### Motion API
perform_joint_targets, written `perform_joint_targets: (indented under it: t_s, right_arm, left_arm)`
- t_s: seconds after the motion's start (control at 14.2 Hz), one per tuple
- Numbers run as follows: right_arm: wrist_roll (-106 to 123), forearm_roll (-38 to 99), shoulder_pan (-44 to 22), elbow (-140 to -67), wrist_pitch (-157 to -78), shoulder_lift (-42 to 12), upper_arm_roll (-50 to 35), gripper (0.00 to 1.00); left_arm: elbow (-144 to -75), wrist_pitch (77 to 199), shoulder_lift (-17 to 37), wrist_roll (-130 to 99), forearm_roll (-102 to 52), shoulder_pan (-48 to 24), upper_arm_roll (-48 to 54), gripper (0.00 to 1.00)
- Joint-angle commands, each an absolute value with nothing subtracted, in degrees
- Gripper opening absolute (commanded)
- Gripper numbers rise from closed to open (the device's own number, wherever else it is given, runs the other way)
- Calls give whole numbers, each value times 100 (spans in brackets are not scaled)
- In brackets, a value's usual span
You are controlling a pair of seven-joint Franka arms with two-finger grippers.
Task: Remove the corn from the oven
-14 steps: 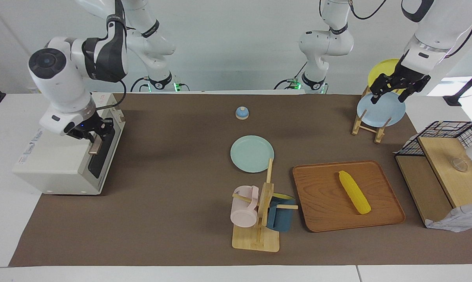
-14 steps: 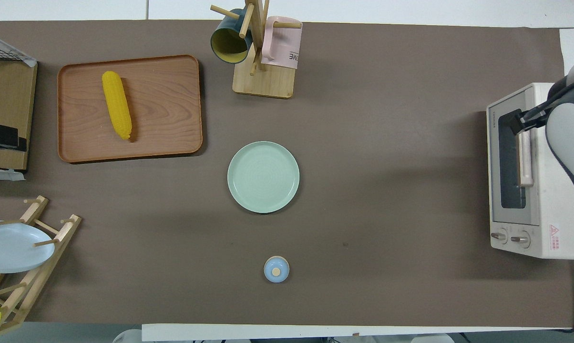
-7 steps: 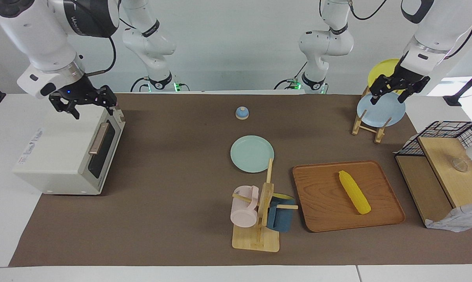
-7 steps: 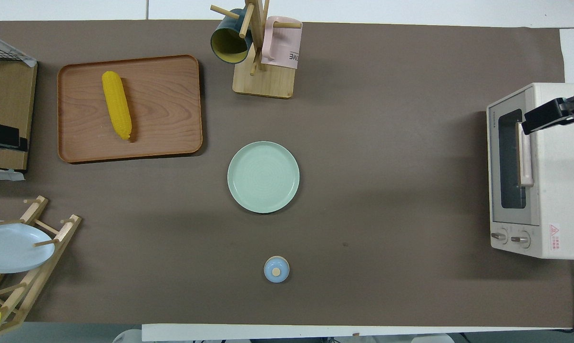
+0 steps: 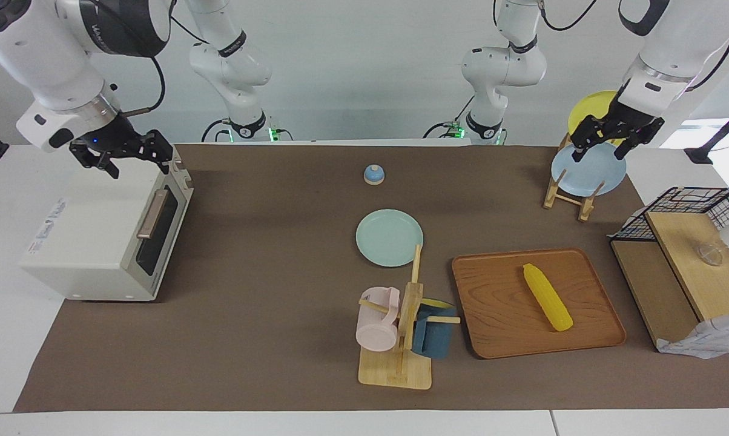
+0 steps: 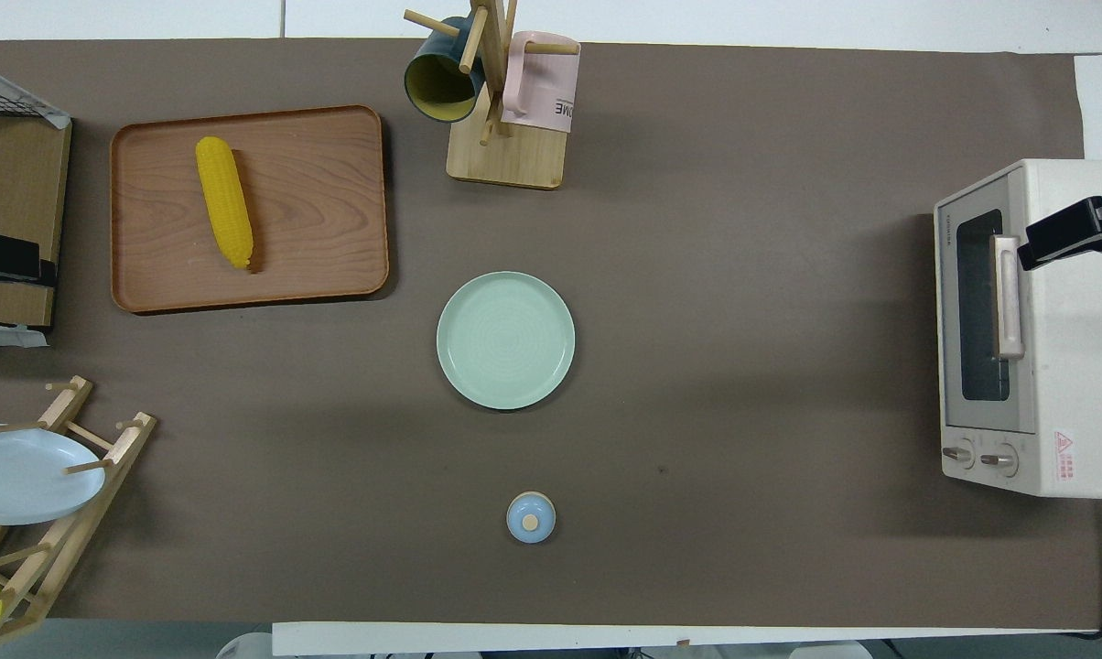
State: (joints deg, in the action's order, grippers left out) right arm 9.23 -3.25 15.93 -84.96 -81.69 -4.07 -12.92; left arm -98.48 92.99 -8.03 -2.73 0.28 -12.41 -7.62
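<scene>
The corn lies on the wooden tray, toward the left arm's end of the table; it also shows in the overhead view. The oven stands at the right arm's end with its dark glass door shut; its inside is hidden. My right gripper hangs open and empty over the oven's top, above the end farther from the robots. One of its fingers shows in the overhead view. My left gripper waits open high up by the wire basket.
A green plate and a small blue bell lie mid-table. A mug tree holds a pink and a blue mug beside the tray. A wooden rack holds a blue and a yellow plate. A black wire basket stands at the left arm's end.
My right gripper let go of the oven's handle and rose above the oven's top. The left arm has not moved.
</scene>
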Motion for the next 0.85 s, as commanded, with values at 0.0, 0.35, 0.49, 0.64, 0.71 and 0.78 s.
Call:
perform_joint_targets:
  t_s: [0.0,0.35,0.49,0.64,0.71,0.78]
  right_arm:
    - [809,-202,1373,-8946,-8192,-28,-1205,100]
    - [853,-202,984,-9211,-8235,114,-589,100]
    - [853,-202,897,-9202,-8235,140,-353,100]
    - [879,-167,844,-9202,-8244,132,-202,100]
    - [975,-176,835,-9185,-8253,123,-228,100]
    - [1019,-176,826,-9202,-8209,132,-246,100]
  left_arm:
    - [-9800,9265,-965,-386,79,-1213,-773,100]
    - [-9791,8982,-984,-352,237,-1204,-756,100]
    - [-9791,8991,-984,-343,237,-1204,-747,100]
    - [-9791,8974,-984,-343,237,-1204,-747,100]
    - [-9800,8974,-993,-360,237,-1213,-738,100]
    - [-9809,8965,-993,-369,237,-1213,-738,100]
